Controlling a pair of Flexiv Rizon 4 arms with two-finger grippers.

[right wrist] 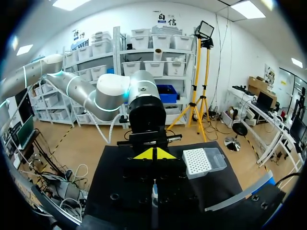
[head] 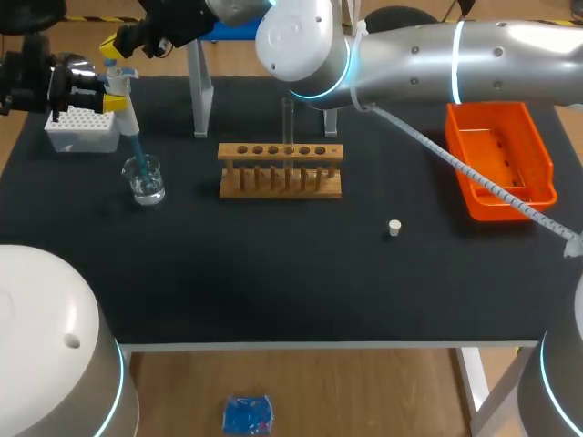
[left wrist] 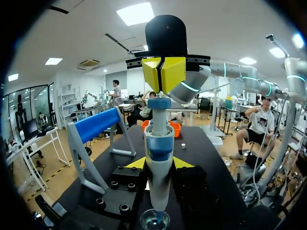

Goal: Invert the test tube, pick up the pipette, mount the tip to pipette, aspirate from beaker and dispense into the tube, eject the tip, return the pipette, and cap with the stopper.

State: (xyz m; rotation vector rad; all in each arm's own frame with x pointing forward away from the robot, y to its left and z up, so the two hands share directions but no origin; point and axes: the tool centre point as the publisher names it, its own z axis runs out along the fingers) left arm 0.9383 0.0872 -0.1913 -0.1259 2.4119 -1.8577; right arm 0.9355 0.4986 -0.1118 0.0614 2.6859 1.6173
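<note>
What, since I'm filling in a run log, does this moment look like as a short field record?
left gripper: shut on pipette
pipette tip: dipped into beaker
right gripper: shut and empty, at the top of the pipette
test tube: upright at the wooden rack
stopper: loose on table, to the right of the wooden rack
tip box: behind beaker
orange bin: table's right side
</note>
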